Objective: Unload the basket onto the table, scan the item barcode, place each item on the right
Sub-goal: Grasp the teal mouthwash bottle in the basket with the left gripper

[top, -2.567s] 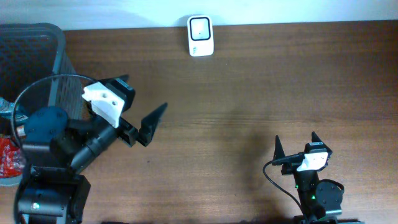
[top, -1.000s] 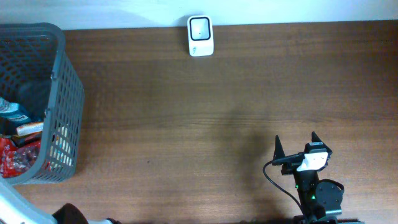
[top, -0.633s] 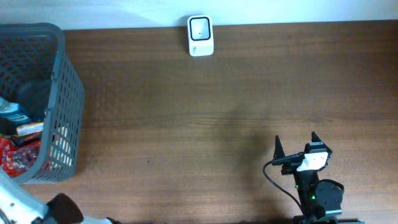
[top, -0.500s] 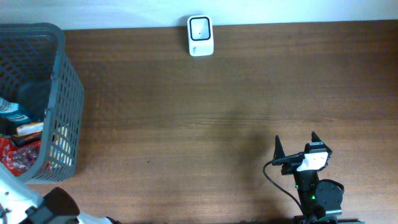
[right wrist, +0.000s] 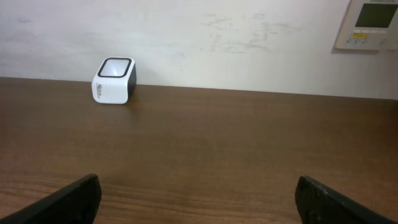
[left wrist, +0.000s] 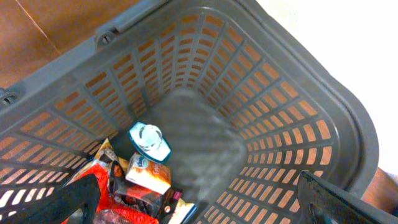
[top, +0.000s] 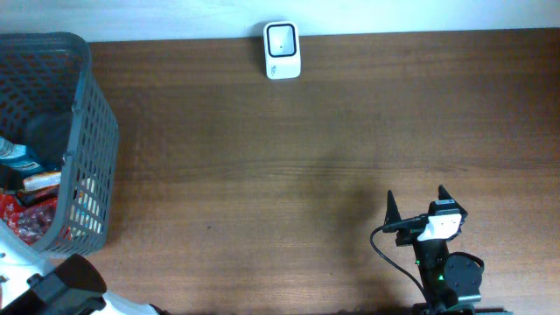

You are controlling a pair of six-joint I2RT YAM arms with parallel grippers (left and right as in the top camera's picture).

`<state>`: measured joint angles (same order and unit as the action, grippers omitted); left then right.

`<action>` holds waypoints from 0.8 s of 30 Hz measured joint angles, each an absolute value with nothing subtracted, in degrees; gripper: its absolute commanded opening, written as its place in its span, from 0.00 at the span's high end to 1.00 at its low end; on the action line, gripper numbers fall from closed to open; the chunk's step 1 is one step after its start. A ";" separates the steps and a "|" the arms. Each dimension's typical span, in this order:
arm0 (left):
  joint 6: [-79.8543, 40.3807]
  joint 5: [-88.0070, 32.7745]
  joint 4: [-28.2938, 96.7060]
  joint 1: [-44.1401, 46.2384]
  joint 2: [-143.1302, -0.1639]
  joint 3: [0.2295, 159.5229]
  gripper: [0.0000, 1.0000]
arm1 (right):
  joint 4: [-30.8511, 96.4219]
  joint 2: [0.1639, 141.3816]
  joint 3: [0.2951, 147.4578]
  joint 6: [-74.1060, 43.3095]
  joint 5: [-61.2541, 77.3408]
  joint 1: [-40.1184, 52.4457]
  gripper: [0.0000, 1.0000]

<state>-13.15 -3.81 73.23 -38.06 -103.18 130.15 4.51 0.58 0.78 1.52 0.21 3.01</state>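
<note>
- Heaped on the floor of the grey mesh basket (left wrist: 280, 124), toward one side: a bottle (left wrist: 149, 140) with a teal label, seen cap-end up; a small white-and-orange carton (left wrist: 148, 174) touching it; red wrappers (left wrist: 127, 210) under both.
- Print on all three too small and blurred to read from either view.
- Seen from overhead as a patch of teal, white and red low in the basket (top: 92, 131), against its left side.
- White scanner (top: 282, 51) with a dark window on top, well apart from the basket, off to its right at the far edge of the table (top: 350, 131) by the wall; no readable marking on its front (right wrist: 114, 81).
- Left gripper (left wrist: 199, 202) poised over the basket's mouth, looking down into it at a slant; jaws spread wide, nothing between them, dark fingertips in the lower corners of the wrist view.
- Left arm (top: 61, 293) only partly visible overhead, just below the basket's near corner.
- Right gripper (top: 416, 203) far from the basket, at the opposite near edge of the table; jaws wide apart and empty (right wrist: 205, 199), aimed level across the tabletop toward the wall.
- Beige wall panel (right wrist: 371, 23) with a small display, off to the right of the scanner; lettering illegible.
</note>
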 measured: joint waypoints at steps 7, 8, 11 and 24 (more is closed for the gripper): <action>-13.15 -3.81 74.15 -38.06 -103.22 130.15 0.01 | 4.51 0.58 0.78 1.52 0.21 3.01 0.02; -13.15 -3.84 74.15 -38.06 -103.35 130.15 0.01 | 4.51 0.58 0.78 1.48 0.21 3.01 0.02; -13.15 -3.84 74.28 -38.06 -105.03 130.15 0.01 | 4.51 0.58 0.78 1.50 0.21 3.01 0.02; -13.15 -3.84 74.61 -38.06 -105.56 130.15 0.01 | 4.51 0.58 0.78 1.52 0.21 3.01 0.02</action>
